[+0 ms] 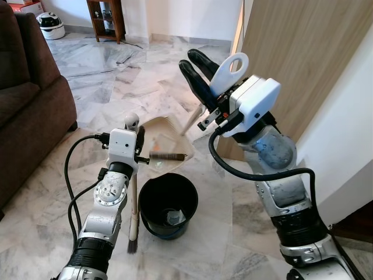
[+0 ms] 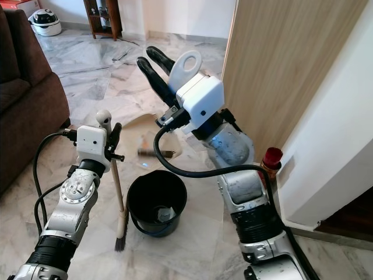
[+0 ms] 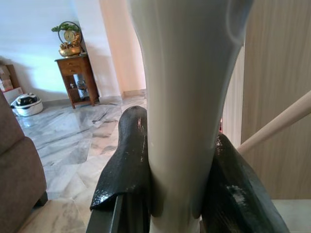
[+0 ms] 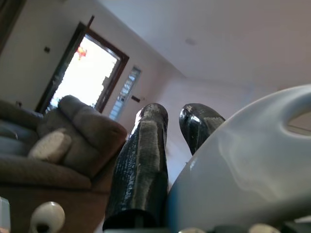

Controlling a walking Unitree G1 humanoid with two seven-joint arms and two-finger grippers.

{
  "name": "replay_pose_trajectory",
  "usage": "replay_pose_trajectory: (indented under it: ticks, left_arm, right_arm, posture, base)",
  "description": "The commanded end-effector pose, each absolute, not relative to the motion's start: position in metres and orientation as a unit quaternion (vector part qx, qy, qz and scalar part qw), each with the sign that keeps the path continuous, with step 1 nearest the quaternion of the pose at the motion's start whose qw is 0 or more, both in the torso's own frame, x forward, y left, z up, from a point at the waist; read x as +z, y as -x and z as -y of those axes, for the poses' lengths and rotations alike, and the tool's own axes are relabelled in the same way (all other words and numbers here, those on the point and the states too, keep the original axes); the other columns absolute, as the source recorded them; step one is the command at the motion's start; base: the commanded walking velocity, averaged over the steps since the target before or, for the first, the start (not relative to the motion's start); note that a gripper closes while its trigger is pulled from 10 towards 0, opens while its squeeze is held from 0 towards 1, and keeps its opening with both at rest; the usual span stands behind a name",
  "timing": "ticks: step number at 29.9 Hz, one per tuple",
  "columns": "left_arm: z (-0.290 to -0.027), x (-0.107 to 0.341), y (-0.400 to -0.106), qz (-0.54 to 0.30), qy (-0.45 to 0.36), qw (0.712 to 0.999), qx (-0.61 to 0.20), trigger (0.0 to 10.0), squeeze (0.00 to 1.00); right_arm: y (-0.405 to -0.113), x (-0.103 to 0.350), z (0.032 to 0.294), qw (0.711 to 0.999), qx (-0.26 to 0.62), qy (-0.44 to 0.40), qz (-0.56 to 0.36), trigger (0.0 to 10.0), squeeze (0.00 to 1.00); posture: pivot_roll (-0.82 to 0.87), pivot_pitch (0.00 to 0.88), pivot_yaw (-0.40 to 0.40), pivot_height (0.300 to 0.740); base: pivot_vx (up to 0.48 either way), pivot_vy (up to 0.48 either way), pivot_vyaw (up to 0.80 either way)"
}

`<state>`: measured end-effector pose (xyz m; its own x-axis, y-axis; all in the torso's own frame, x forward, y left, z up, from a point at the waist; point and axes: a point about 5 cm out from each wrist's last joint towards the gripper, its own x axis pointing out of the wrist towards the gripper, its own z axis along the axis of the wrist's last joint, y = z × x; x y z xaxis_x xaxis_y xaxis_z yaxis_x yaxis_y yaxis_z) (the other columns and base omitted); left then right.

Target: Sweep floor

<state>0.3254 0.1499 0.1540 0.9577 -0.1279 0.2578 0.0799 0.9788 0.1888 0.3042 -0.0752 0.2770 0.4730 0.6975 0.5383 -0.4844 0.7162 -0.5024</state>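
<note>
My left gripper point(image 1: 136, 133) is shut on the white handle of a small brush point(image 1: 133, 192). The brush hangs upright, with its dark bristles point(image 1: 133, 245) above the floor left of a black bucket point(image 1: 169, 201). The left wrist view has that handle point(image 3: 182, 97) clamped between both black fingers. My right gripper point(image 1: 191, 59) points up and is shut on the white looped handle point(image 1: 230, 70) of a beige dustpan point(image 1: 166, 137). The pan tilts above the bucket's far rim. A brown strip point(image 1: 168, 156) and an orange bit lie in the pan. Crumpled rubbish point(image 1: 173, 217) sits inside the bucket.
A brown sofa point(image 1: 29, 111) fills the left side. A wooden panel point(image 1: 303, 58) and a white wall point(image 1: 349, 146) stand close on the right, with a red-capped bottle point(image 2: 271, 158) at their foot. Marble floor runs back to a wooden cabinet point(image 1: 105, 20) and a white appliance point(image 1: 51, 26).
</note>
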Motion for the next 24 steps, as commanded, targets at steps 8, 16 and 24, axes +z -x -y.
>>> replay_pose_trajectory:
  ticks: [8,16,24]
  left_arm:
    - [-0.148,0.1657,-0.3233,0.166,-0.089,0.98,-0.058,10.0,0.0]
    - [-0.1475,0.1655,-0.3234,0.167,-0.089,0.98,-0.058,10.0,0.0]
    - [-0.1472,0.1656,-0.3233,0.167,-0.089,0.98,-0.058,10.0,0.0]
  right_arm:
    - [-0.2952,0.2883,0.0756,0.812,0.357,0.199,0.417,10.0,0.0]
    - [-0.2913,0.2871,0.075,0.802,0.366,0.217,0.421,10.0,0.0]
    - [-0.2881,0.2868,0.0737,0.791,0.37,0.234,0.427,10.0,0.0]
  posture:
    - [0.06,0.06,-0.028,0.74]
    - [0.06,0.059,-0.029,0.74]
    - [0.06,0.058,-0.03,0.74]
  base:
    - [0.0,0.0,0.0]
    - [0.0,0.0,0.0]
    - [0.0,0.0,0.0]
